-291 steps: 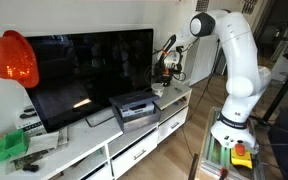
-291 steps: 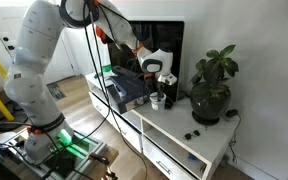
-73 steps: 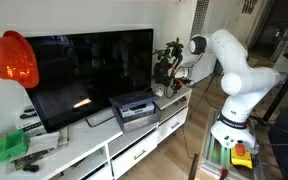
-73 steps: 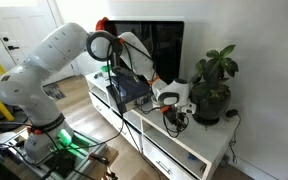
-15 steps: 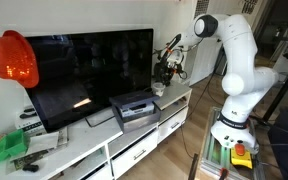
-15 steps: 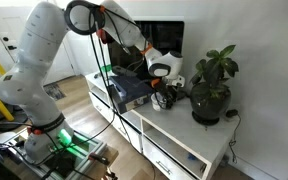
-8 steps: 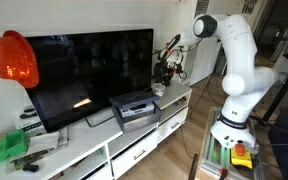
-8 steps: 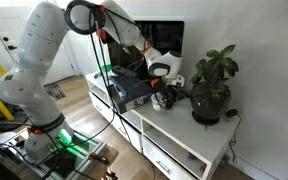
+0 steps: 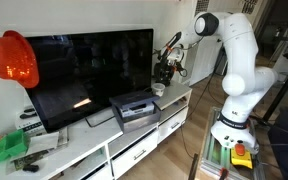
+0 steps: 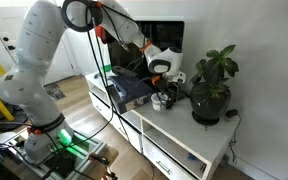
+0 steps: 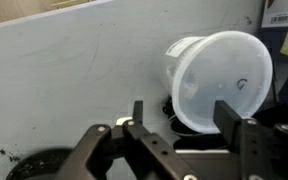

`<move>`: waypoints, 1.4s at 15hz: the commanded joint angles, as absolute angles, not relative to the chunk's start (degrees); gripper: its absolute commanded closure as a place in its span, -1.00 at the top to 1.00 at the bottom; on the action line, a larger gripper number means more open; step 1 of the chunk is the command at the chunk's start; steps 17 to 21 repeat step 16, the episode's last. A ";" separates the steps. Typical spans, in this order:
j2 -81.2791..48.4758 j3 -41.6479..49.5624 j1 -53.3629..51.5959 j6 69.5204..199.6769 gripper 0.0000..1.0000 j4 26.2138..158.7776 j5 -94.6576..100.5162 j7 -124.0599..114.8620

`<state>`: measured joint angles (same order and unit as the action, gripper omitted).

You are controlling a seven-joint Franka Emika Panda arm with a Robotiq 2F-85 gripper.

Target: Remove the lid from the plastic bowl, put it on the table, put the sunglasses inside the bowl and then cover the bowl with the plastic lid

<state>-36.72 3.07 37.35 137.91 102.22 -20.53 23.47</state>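
Presently the end effector [image 11: 181,112] hangs just above the bowl [image 11: 220,76], its fingers apart and nothing between them. The bowl sits on the white bench [image 10: 202,150]. In the wrist view it looks tilted, with its wide round face turned toward the camera. I cannot tell whether that face is the lid or an open mouth. Tight against the bowl's near side lies a dark thing, probably the sunglasses [image 11: 187,124]. In an exterior view the plant [image 10: 212,85] stands near the bowl on one side and the grey box [image 10: 132,92] close on the other.

Judging from this, the sunglasses are not settled inside the bowl, and that is where trouble could start. A light plastic bowl like this would likely skid at any nudge. A finger coming down on its rim, or closing on the sunglasses while they touch its wall, could tip it or shove it toward the plant. If the sunglasses end up lying across the rim, the lid would not seat. The crowding around the bowl also leaves little room to approach from the side.
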 commanded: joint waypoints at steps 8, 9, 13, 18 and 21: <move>-11.19 5.14 37.12 137.07 1.00 118.35 -22.78 34.30; -9.42 5.69 36.56 139.25 1.00 119.89 -23.60 34.99; -10.71 7.78 34.72 137.57 1.00 117.53 -22.33 33.49; -10.46 7.82 34.51 137.92 1.00 118.33 -22.38 33.57; -10.46 7.82 34.51 137.92 1.00 118.33 -22.38 33.57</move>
